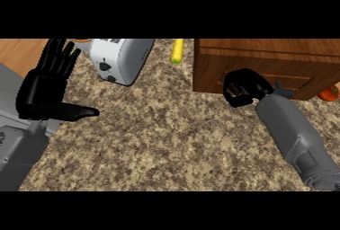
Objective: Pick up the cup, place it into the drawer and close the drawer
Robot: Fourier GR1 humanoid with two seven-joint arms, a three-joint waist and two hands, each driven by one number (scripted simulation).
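Speckled granite counter (pixel 172 134), wooden drawer unit (pixel 266 58)

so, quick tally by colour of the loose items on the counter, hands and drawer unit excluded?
White: 1, the toaster
Yellow: 1, a long thin item at the top edge
Red-orange: 1, a small item at the right edge, partly cut off
Total: 3
No cup shows in the head view.

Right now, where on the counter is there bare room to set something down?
The speckled counter is bare between the left robot hand and right robot hand, below the toaster. It is crowded along the top: toaster, yellow item, wooden drawer unit.
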